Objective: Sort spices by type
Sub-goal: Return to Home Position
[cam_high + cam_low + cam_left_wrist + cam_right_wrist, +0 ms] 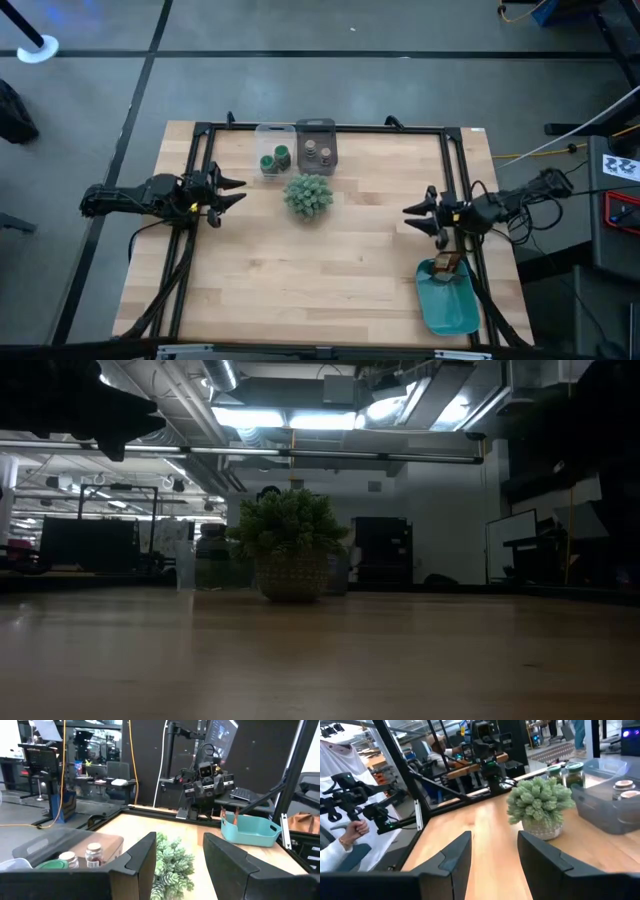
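Observation:
Two green jars (275, 158) stand in a clear tub (265, 132) at the table's far edge. Two grey-brown jars (317, 152) stand in the grey tub (318, 126) beside it. The left wrist view shows the grey-brown jars (93, 854) and one green lid (52, 865). The right wrist view shows the green jars (565, 772) and the grey-brown ones (622, 787). My left gripper (235, 192) hovers open, left of the tubs. My right gripper (412, 217) hovers open near the table's right side. Neither touches anything.
A spiky pale-green ball plant (308, 195) in a small pot stands just in front of the tubs, between the grippers. A teal tray (450, 310) at the near right corner holds an orange snack packet (449, 263). A person's hand (355, 827) shows beyond the table.

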Available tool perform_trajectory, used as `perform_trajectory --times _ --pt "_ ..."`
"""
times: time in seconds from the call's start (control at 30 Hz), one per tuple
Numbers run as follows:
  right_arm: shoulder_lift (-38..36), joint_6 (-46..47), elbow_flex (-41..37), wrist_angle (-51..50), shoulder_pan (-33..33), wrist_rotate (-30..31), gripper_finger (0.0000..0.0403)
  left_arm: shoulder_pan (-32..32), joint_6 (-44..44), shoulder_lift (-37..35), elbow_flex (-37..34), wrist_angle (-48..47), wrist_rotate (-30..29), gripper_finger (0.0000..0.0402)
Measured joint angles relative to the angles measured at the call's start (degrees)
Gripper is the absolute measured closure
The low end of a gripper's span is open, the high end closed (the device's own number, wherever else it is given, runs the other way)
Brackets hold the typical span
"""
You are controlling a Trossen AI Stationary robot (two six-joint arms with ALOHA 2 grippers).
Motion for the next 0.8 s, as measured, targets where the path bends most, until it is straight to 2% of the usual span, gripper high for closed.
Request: perform_trajectory --times 0.2,0.43,0.53,0.8 --pt "0.0 -0.1 -0.6 -0.5 -12.3 -11.2 0.0242 0.0 0.8 0.0 0.0 -0.2 0.0 0.0254" --pt "0.0 0.0 -0.6 -1.7 -23.9 -28.4 0.0242 0.0 -2.3 0.0 0.0 -3.0 0.0 0.0253" --pt "-1.0 0.0 -0.6 -2.1 -27.3 -30.9 0.0242 0.0 -3.6 0.0 0.0 -4.2 0.0 0.0254" --pt "-6.0 0.0 -0.6 -9.1 -32.8 -31.9 0.0242 0.0 -3.6 0.0 0.0 -3.6 0.0 0.0254"
